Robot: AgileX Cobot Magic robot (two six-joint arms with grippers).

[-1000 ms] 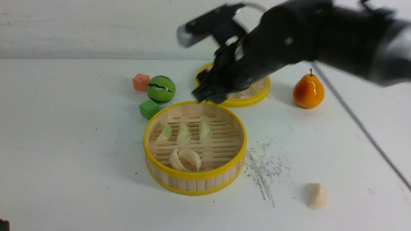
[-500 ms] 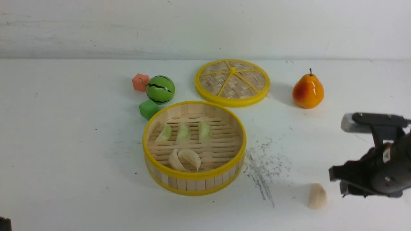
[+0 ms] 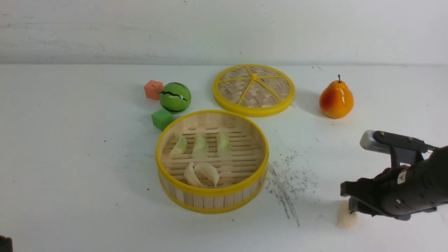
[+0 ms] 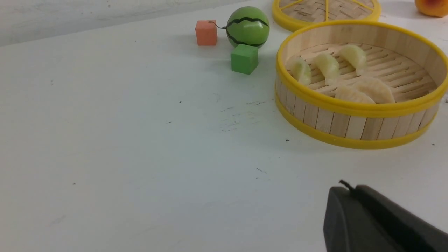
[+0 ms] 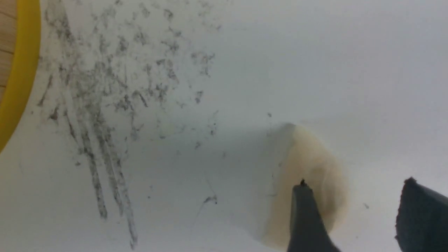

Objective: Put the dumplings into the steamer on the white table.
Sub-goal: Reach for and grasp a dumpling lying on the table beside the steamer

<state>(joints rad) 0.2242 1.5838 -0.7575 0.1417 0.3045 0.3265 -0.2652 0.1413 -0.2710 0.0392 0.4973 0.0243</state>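
Observation:
The steamer (image 3: 213, 191) stands mid-table on the white table (image 3: 70, 157), holding three pale green dumplings (image 3: 200, 145) and two cream ones (image 3: 206, 173). A third cream dumpling (image 3: 344, 220) lies alone on the table at the front right. My right gripper (image 3: 350, 203) hangs low over it, open and holding nothing. In the right wrist view one finger (image 5: 306, 217) overlaps this dumpling (image 5: 315, 161), while the other stands off to its side; the right gripper (image 5: 355, 185) is centred just beside it. My left gripper (image 4: 346, 187) is shut and empty, short of the steamer (image 4: 353, 108).
Behind the steamer lies its woven lid (image 3: 253, 89). An orange pear (image 3: 336, 99) stands at the back right. A watermelon ball (image 3: 175, 97), an orange cube (image 3: 153, 89) and a green cube (image 3: 162, 119) sit at the steamer's back left. Grey scuff marks (image 3: 287, 182) spread between steamer and lone dumpling.
My right arm swung from above the lid and steamer to the front right, came down, then shifted left until its fingers overlap the lone cream dumpling. The left gripper stayed still.

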